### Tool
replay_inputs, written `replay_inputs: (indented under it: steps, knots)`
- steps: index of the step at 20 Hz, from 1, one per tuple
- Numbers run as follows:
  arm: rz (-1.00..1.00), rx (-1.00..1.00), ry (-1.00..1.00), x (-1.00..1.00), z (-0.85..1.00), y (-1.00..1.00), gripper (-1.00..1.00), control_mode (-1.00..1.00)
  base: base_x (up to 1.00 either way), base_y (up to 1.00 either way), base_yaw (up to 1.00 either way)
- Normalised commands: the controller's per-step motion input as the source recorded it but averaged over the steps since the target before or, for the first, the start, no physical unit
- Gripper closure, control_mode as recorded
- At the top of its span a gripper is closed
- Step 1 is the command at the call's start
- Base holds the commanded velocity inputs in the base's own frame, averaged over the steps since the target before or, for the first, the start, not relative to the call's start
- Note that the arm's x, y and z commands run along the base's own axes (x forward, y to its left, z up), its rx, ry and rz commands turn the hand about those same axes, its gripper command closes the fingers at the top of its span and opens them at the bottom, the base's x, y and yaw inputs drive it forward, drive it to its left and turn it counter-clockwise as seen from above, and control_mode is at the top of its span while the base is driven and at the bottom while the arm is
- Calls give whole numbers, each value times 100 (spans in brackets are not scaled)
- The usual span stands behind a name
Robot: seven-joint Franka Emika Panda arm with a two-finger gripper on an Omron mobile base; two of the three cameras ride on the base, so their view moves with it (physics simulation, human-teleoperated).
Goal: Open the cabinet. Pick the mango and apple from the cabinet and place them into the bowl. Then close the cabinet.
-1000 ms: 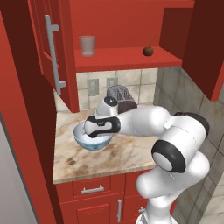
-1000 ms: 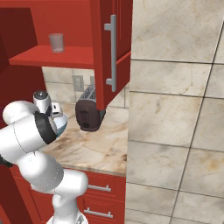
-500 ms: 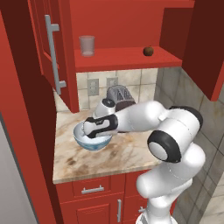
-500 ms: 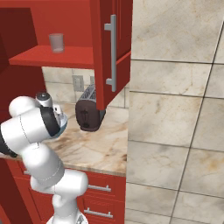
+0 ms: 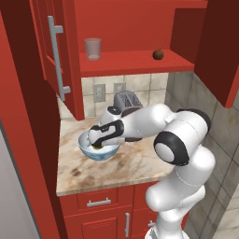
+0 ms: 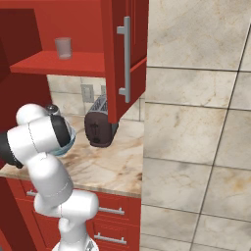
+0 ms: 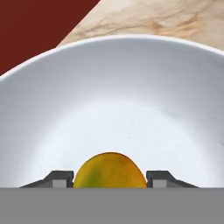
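The red wall cabinet point(image 5: 56, 51) stands open, both doors swung out, and the dark red apple point(image 5: 158, 54) sits on its shelf at the right. On the counter below is the pale blue bowl point(image 5: 101, 155), its white inside point(image 7: 113, 100) spreading across the hand view. My gripper point(image 5: 97, 143) reaches down into the bowl. The yellow-green mango point(image 7: 110, 170) sits between the two finger tips, touching both, low over the bowl's bottom. In the right base view my own arm hides most of the bowl point(image 6: 71, 142); the cabinet door point(image 6: 125, 59) hangs in front.
A clear glass cup point(image 5: 93, 48) stands on the cabinet shelf at the left. A dark toaster point(image 5: 126, 99) sits against the wall just behind the bowl. The right cabinet door point(image 5: 219, 46) juts out above my elbow. A tall red panel borders the counter's left.
The elbow and forearm have swung higher while the hand stayed over the bowl, sinking slightly into it with the mango.
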Motion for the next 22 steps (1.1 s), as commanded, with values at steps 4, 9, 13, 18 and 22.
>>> replay_inputs:
  steps: [4, 9, 13, 18, 22]
  knots:
    - [1, 0, 1, 8, -9, 4, -100, -100, 0, 0, 0]
    - [2, 0, 0, 3, 3, 2, -100, -100, 0, 0, 0]
    - [0, 0, -1, 0, 34, 0, -100, -100, 0, 0, 0]
    - [0, 0, -1, 0, 41, 0, -100, -100, 0, 0, 0]
    - [0, -1, 0, -15, 57, 0, -100, -100, 0, 0, 0]
